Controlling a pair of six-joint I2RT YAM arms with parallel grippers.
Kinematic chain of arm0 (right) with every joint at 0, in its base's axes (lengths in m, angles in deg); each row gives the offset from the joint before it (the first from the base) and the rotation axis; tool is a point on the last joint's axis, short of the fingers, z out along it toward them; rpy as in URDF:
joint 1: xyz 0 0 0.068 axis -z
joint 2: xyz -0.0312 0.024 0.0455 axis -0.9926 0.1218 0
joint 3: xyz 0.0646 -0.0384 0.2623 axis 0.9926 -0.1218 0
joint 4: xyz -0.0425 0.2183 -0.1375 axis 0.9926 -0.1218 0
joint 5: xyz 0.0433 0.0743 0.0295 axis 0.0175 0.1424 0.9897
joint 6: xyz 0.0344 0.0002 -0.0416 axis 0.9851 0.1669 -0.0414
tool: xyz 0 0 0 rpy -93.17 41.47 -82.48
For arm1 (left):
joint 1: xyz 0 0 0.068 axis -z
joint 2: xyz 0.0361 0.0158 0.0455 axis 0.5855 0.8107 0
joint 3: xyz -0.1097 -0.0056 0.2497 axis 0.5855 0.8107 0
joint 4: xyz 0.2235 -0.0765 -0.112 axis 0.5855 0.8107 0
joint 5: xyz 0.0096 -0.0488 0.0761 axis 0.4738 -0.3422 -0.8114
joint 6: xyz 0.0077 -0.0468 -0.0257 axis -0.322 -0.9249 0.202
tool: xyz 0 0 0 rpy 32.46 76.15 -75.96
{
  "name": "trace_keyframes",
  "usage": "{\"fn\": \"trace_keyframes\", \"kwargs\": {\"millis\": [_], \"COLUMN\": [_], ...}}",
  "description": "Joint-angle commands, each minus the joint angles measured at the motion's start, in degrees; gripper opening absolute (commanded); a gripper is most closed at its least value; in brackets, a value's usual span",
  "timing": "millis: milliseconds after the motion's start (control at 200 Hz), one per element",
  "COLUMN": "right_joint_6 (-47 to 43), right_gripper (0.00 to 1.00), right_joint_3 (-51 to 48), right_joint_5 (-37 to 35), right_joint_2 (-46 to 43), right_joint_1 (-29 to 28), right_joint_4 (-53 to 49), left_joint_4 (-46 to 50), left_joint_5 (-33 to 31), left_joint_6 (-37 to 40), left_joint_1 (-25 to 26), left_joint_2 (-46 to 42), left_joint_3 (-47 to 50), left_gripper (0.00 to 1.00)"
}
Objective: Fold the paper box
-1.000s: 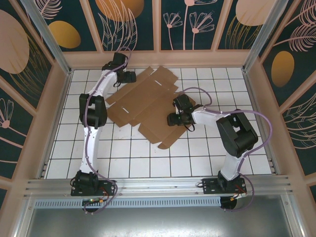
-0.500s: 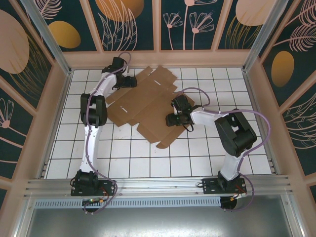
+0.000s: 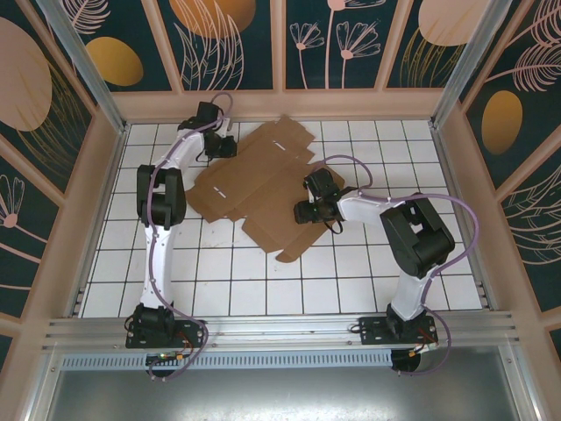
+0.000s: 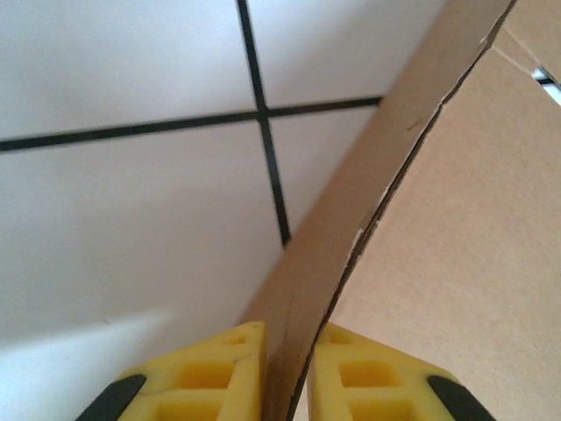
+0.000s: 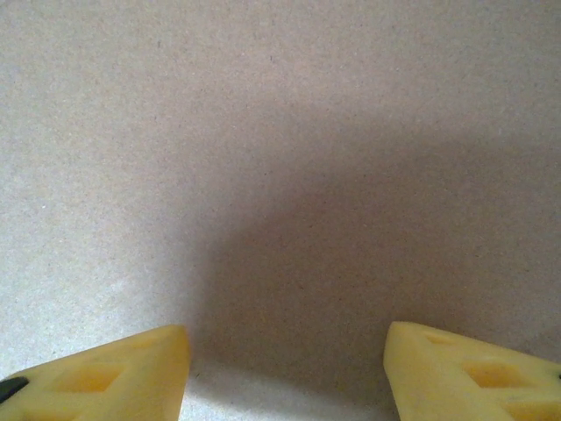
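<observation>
Brown cardboard covers the far middle of the white tiled table (image 3: pixel 351 272): the paper box (image 3: pixel 263 184) lies there as an unfolded die-cut sheet, turned at an angle to the black grid lines. Its far corner comes near the table's far edge, and its nearest flap points toward the middle of the table. Narrow slots are cut into two of its panels.

The left gripper (image 3: pixel 226 146) sits at the sheet's far-left side, close to the table's far edge. In the left wrist view the left gripper (image 4: pixel 289 373) is closing around the edge of a flap of the paper box (image 4: pixel 456 263). Its yellow fingers (image 4: pixel 219 373) are on either side of the cardboard, still slightly apart. The flap stands tilted up off the table (image 4: pixel 131 70), and its edge runs away toward the upper right, with a wider panel beside it.

The right gripper (image 3: pixel 303 211) is over the right part of the sheet, pointing toward the table's left edge. In the right wrist view the right gripper (image 5: pixel 285 373) has its yellow fingertips (image 5: pixel 105 373) spread well apart with nothing between them. Plain cardboard of the paper box (image 5: pixel 280 132) lies right in front, shadowed between the tips. Whether the tips touch the sheet cannot be told.
</observation>
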Motion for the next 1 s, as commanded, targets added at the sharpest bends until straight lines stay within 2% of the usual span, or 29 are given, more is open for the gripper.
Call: {"fn": "trace_keyframes", "kwargs": {"millis": [0,115,295,350,500,596,771,996], "right_joint_6": [1.32,2.75,9.06,12.97,26.22,30.58,32.54,35.50], "right_gripper": [0.61,0.61,0.57,0.55,0.49,0.48,0.52,0.60], "right_joint_3": [-1.72,-1.39,3.64,6.05,10.11,15.33,29.30,39.88], "right_joint_5": [-0.45,-2.07,-0.55,1.23,9.70,12.65,11.32,16.93], "right_joint_2": [2.85,0.17,-6.95,-8.35,-10.46,-8.50,-1.24,6.86], "right_joint_1": [-0.91,-0.83,1.35,1.87,9.38,12.21,15.09,14.65], "right_joint_4": [-1.69,-2.14,-4.34,-4.52,-0.44,0.15,-5.90,-6.39], "left_joint_4": [0.47,0.17,-1.27,-2.06,-3.47,-4.14,-5.79,-9.19], "left_joint_5": [-0.13,-4.36,-13.47,-15.83,-23.09,-27.38,-35.64,-41.71], "left_joint_6": [0.13,1.97,5.39,6.49,9.25,11.22,16.26,20.93], "left_joint_1": [0.87,2.51,7.24,8.88,13.51,16.70,22.07,26.64], "left_joint_2": [-2.99,-5.92,-10.72,-12.20,-15.81,-17.34,-19.48,-22.07], "left_joint_3": [3.07,5.57,9.08,10.15,11.32,10.93,12.39,15.86], "left_gripper": [0.15,0.14,0.07,0.05,0.00,0.00,0.00,0.00]}}
